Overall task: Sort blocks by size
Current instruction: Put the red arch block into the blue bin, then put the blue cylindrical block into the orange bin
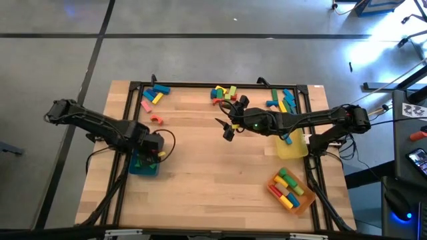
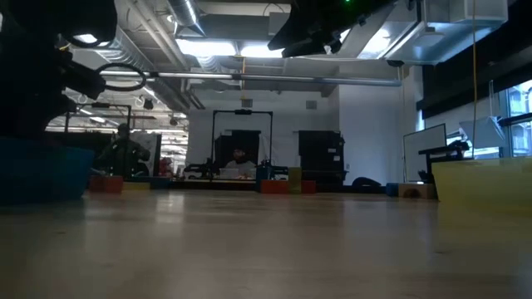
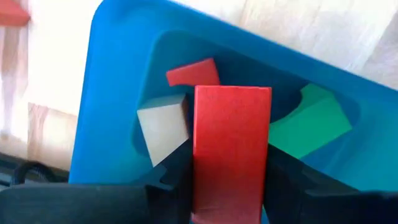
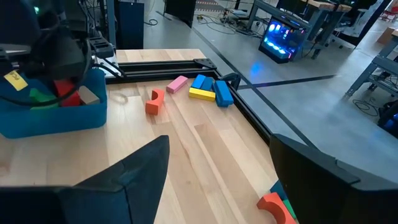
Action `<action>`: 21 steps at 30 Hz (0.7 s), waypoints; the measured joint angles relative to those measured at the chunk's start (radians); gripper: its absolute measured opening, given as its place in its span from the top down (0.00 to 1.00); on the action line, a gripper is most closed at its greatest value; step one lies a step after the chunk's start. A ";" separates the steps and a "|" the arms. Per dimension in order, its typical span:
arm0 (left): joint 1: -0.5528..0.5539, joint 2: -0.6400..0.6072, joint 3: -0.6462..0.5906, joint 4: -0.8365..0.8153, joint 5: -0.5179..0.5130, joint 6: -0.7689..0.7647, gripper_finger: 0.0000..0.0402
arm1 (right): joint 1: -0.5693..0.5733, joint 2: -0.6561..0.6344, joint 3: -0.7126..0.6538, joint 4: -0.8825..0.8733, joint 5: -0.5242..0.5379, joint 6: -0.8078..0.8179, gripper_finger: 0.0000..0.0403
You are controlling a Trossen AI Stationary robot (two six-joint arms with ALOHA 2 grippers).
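Observation:
My left gripper [image 1: 152, 148] stands over the teal tray [image 1: 143, 165] at the table's left and is shut on a red bar block [image 3: 231, 143]. Inside the tray lie another red block [image 3: 193, 73], a pale block [image 3: 163, 127] and a green block [image 3: 308, 124]. My right gripper [image 1: 229, 128] hangs open and empty above the table's middle; its fingers [image 4: 137, 174] frame bare wood. Loose blocks lie in clusters along the far edge [image 1: 155, 95], [image 1: 225, 93], [image 1: 281, 100]. An orange arch [image 1: 157, 120] lies alone on the wood. My left gripper pinches the red bar's two long sides [image 3: 199, 155] between its two fingers, which come from above, pointing down. The bar's far end sits over the tray's hollow, above the blocks inside. I cannot tell whether it touches them.
A yellow tray [image 1: 293, 150] with a blue block [image 1: 287, 139] stands at the right. An orange tray [image 1: 307, 197] holding several blocks stands at the near right. A black frame [image 1: 200, 85] runs around the table's edges. Bare wood lies between the trays.

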 joint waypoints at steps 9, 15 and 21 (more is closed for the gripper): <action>0.002 0.000 0.000 0.031 0.007 0.008 0.56 | 0.000 0.000 0.000 0.000 0.000 0.000 0.30; 0.024 0.001 0.030 0.006 0.008 0.040 0.50 | 0.000 0.000 0.000 0.000 0.000 0.000 0.30; 0.031 -0.029 0.119 0.008 -0.046 0.091 0.50 | 0.000 0.000 0.000 0.000 0.000 0.000 0.30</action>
